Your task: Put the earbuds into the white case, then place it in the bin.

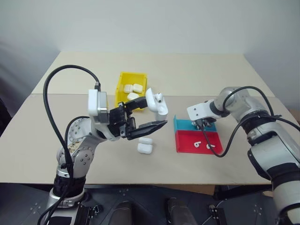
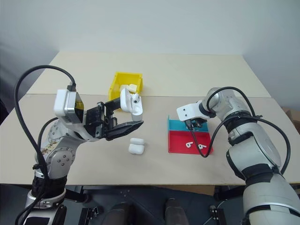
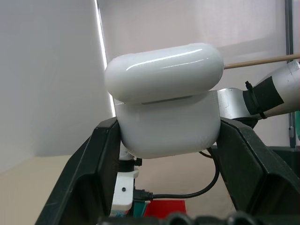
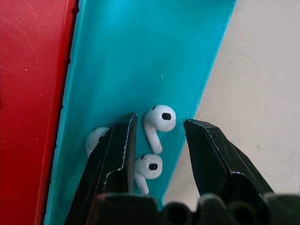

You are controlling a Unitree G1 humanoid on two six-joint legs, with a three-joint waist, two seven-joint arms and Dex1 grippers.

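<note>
Left gripper (image 1: 149, 116) clamps the white case (image 3: 166, 101) above the table's (image 1: 93, 70) middle, lid flipped up. Right gripper (image 4: 157, 136), fingers parted, brackets upright-stemmed earbuds (image 4: 159, 121) in the teal tray (image 4: 140, 56); the wrist view reveals three.

Head stereo pair overlooking table (image 1: 187, 70), wrist cameras close along fingers

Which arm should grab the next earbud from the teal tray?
Right. Its hand hangs just over the teal tray, open fingers either side of an earbud. The left hand is shut on the white case, held up with its lid open, away from the tray.
</note>
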